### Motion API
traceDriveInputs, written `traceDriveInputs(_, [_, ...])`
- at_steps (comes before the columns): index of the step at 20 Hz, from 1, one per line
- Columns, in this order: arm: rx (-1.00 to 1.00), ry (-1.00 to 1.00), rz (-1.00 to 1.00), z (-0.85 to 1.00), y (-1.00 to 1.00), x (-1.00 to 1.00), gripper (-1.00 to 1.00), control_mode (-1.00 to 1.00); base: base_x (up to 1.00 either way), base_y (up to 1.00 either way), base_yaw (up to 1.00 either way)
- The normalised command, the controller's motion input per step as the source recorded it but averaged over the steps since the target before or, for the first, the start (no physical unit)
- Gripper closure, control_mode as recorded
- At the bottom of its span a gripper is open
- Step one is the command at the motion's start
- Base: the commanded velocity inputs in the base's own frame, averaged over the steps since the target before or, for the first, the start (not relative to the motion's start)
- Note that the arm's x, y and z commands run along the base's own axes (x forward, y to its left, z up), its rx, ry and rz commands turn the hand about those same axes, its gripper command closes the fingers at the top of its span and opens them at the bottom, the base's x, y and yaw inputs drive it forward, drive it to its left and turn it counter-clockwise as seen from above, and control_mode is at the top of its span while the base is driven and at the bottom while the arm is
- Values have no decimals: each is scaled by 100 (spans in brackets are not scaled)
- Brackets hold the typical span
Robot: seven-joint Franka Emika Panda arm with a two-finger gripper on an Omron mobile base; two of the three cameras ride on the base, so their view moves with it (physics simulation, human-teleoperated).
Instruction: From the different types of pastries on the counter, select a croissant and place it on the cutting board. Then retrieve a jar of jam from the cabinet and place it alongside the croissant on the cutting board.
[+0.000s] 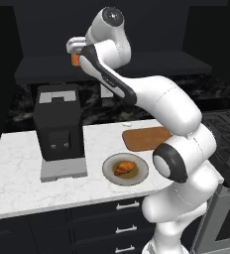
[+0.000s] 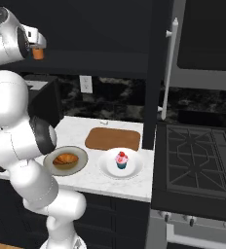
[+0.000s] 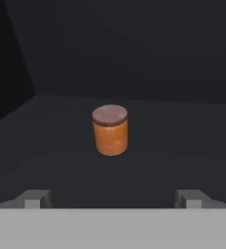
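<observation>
From my right base camera I see a black stove [image 2: 197,160] beside the long white marble-patterned counter [image 2: 81,127], and what the left one hides: a small cupcake with pink frosting and a teal wrapper [image 2: 122,160] on a white plate [image 2: 134,168]. My left base camera gives me the tall black coffee machine [image 1: 58,128] on the worktop. Both base cameras show the large black upper cabinet [image 1: 112,20] with its dark recess, the flat reddish-brown wooden cutting board [image 1: 145,137] lying bare, and the small golden-brown croissant [image 1: 124,168] resting on a round grey-beige plate [image 1: 139,174], just in front of the board.

The hand camera looks into the cabinet's dark shelf, where the small orange jar of jam with a greyish lid [image 3: 110,130] stands upright, ahead of the gripper [image 3: 113,198]. Its fingers [image 3: 33,199] sit wide apart, nothing between them, clear of the jar. I can read no label or writing anywhere.
</observation>
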Motion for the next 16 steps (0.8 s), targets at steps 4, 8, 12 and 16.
traceDriveInputs(4, [0,2,0,-11,-3,0,-100,-100,0,0,0])
traceDriveInputs(8, [0,-1,1,-22,1,0,-100,-100,0,0,0])
traceDriveInputs(12, [-3,-8,1,-25,14,4,-100,-100,0,0,0])
traceDriveInputs(16, [-1,-10,0,-3,12,21,-100,-100,0,0,0])
